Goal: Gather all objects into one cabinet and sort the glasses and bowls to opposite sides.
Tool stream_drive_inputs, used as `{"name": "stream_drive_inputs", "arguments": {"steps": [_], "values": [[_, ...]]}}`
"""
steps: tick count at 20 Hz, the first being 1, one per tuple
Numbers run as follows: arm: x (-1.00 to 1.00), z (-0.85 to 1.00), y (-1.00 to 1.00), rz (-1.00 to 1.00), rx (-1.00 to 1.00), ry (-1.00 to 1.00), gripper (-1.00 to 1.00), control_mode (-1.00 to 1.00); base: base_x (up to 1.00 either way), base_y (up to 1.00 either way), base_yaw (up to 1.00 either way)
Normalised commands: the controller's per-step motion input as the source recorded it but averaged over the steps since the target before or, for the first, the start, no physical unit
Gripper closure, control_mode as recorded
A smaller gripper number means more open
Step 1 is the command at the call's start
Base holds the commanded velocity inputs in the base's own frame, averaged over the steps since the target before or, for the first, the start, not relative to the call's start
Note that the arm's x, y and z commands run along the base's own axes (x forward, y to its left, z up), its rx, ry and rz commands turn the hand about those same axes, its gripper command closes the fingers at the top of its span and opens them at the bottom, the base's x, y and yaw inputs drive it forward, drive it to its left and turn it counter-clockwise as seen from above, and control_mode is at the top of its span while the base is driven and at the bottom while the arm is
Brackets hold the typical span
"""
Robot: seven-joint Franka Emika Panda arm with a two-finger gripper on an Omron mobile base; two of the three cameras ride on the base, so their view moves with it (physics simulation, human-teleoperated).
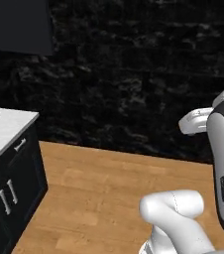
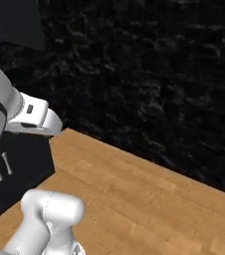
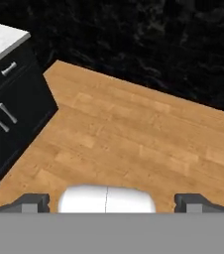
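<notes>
Fingertips of the gripper are sitting at the bottom of the hand view, spread as wide as they go, with nothing between them, just wooden floor underneath. So the hand is carrying nothing right now.

Off to the left, the end of a white countertop is poking into frame over black base drawers with short silver handles. Something small and grey is standing at the far left edge of that counter in the left base view, but it's cut off and I honestly can't tell what it is. Up top left, a dark slab that could be the bottom corner of the wall cabinet is hanging against the black brick wall; I can't make out a door, a handle or a shelf from here.

As for progress: none of the cups or bowls are visible, so how many are already inside is anyone's guess. My read is the base is sitting away from the work area, facing mostly floor and wall. It probably needs to roll back toward the counter before any picking or sorting can happen.
</notes>
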Motion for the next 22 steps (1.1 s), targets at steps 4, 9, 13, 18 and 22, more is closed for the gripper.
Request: {"name": "stream_drive_inputs", "arguments": {"steps": [4,9,13,18,22], "values": [[0.0,0.0,0.0,0.0,0.0,0.0,-1.0,1.0,0.73,-0.02,0.84],[0.0,0.0,0.0,0.0,0.0,0.0,-1.0,1.0,0.76,-0.04,0.84],[0.0,0.0,0.0,0.0,0.0,0.0,-1.0,1.0,0.91,-0.05,0.8],[0.0,0.0,0.0,0.0,0.0,0.0,-1.0,1.0,0.96,-0.12,0.77],[0.0,0.0,0.0,0.0,0.0,0.0,-1.0,1.0,0.94,-0.21,0.74]]}}
